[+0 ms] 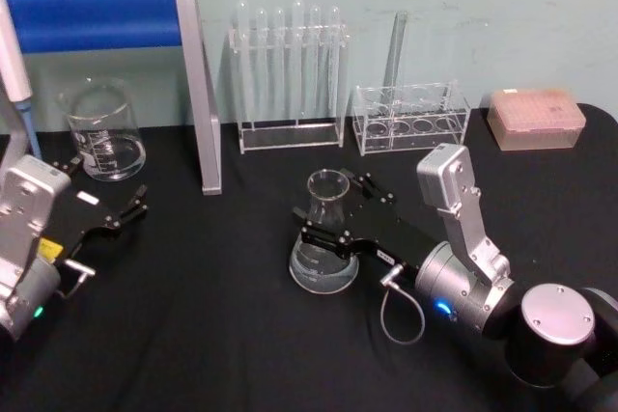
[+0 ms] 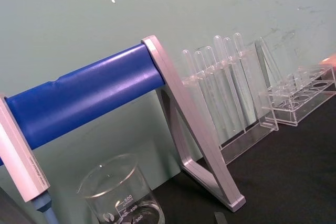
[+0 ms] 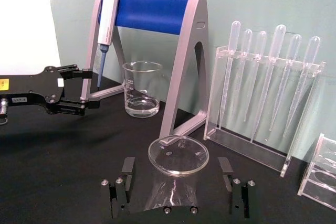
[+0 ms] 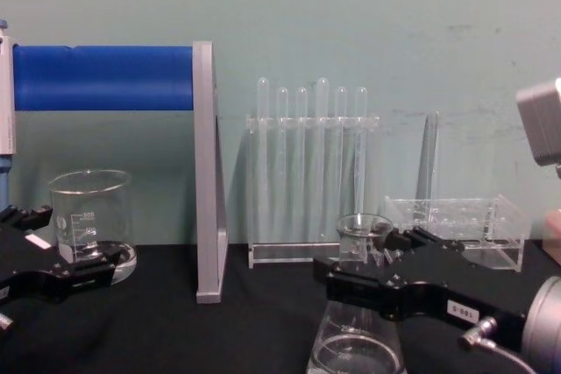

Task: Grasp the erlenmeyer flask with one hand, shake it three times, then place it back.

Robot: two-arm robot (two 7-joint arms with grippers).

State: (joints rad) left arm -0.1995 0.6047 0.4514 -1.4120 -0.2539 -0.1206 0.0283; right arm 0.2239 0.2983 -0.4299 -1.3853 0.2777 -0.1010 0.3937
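Black cloth is covering the table [image 1: 212, 325] under a pale green wall, and the erlenmeyer flask [image 1: 322, 260] is standing upright near its middle, well in front of the clear racks. The right gripper [image 1: 335, 207] is reaching in from the robot's right at neck height, its flat black jaws spread to either side of the narrow neck. In the right wrist view a gap is showing between each pad and the glass, so nothing is being pinched. The left gripper [image 1: 106, 187] is hovering at the left with its jaws also spread, near the graduated beaker [image 1: 101, 132].

The step in hand is looking like the grasp itself. To do it well, the jaws should be closing evenly on the neck below the flared rim, so the flare is acting as a stop. They should close gently, since smooth glass against flat pads is offering little friction.

The flask is thin, clear and glossy, with a wide round base tapering upward. It seems to be holding a little liquid, though reflections are making that hard to confirm
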